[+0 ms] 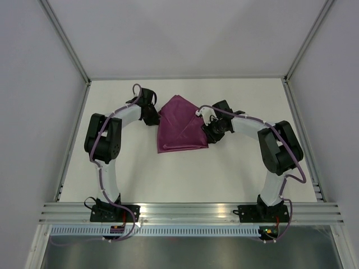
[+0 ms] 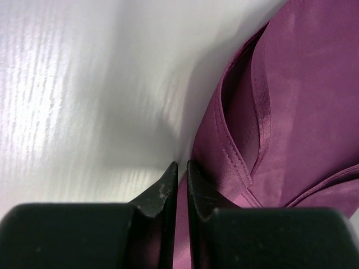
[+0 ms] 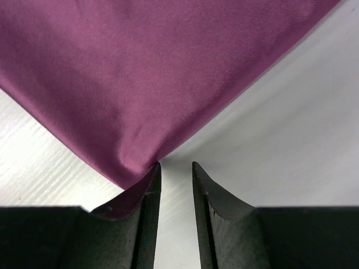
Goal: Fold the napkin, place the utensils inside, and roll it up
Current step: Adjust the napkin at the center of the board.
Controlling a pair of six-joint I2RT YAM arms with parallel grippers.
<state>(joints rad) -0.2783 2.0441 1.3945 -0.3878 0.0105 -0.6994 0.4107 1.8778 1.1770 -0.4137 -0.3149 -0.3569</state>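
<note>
Plum-purple, the napkin [image 1: 180, 126] is lying folded on the table [image 1: 235, 174], the right gripper [image 3: 175, 164] gaping empty at its corner, the left gripper [image 2: 182, 163] sitting a slit apart at its hem, grasp impossible to tell, while unseen utensils and rolling are waiting.

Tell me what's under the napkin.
Only the white table shows around the folded napkin. Nothing pokes out at its edges; anything beneath or inside the folds is covered.

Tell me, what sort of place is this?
Most likely a robotics lab test cell: a white left arm and right arm bolted to an aluminium rail, a plain white table boxed in by blank panels, and a purple napkin to practise on.
</note>
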